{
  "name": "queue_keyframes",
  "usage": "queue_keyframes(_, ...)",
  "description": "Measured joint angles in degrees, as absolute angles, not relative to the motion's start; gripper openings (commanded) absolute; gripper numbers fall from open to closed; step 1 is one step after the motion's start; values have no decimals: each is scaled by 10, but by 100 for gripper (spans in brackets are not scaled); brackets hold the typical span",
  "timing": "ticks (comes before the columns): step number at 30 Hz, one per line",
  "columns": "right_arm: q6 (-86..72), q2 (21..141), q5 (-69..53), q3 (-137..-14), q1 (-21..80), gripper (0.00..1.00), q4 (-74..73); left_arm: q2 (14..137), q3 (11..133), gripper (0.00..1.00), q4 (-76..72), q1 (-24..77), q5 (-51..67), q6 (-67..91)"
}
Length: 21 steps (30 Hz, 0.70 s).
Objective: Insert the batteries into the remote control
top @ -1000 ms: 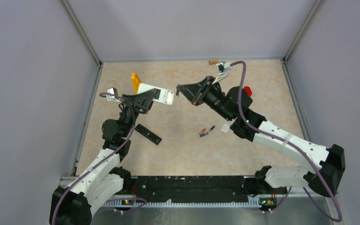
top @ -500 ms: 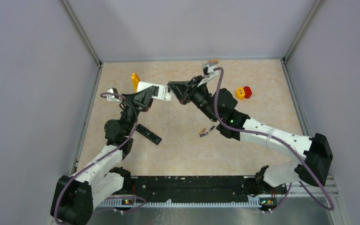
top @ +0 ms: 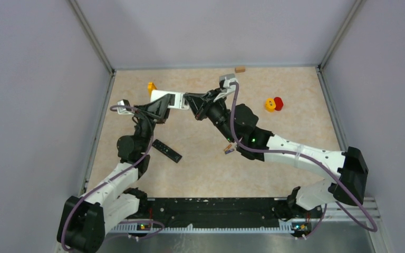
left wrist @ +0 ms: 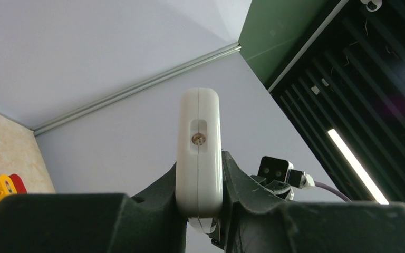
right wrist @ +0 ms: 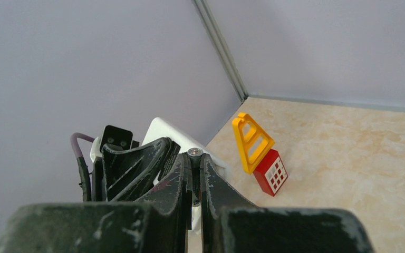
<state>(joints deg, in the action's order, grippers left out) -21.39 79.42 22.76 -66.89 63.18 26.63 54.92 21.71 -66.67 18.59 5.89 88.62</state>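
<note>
Near my bases, a black remote (top: 167,151) lies flat on the worktop (top: 200,174) beside my left forearm. Loose batteries (top: 229,149), orange and purple-blue, lie close together near the middle. My right arm crosses over them, so I cannot count them. Further out, both arms meet above the worktop. My left gripper (left wrist: 199,197) is clamped on the two broad faces of a white remote (left wrist: 199,132), which is held clear of the surface. In the left wrist view I see the remote edge-on, with a small slot holding a round brassy part. My right gripper (right wrist: 193,174) is closed to a narrow slit and pinches a small dark piece at the fingertips. I see it end-on, metal cap toward the camera. In the top view the right fingertips sit just at the free end of the white remote. Whether the piece touches the remote I cannot tell. Beyond the left gripper, a yellow triangular frame piece (right wrist: 252,141) stands on a red block (right wrist: 270,171). To the far right, a yellow block (top: 269,105) and a red block (top: 279,103) touch each other. A small tan block (top: 239,69) sits at the back wall.
</note>
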Motion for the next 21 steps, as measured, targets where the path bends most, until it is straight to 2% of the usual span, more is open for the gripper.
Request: queue_keyframes(21,-226,815,253,-688,638,7,274,565,217,0,-687,192,36,910)
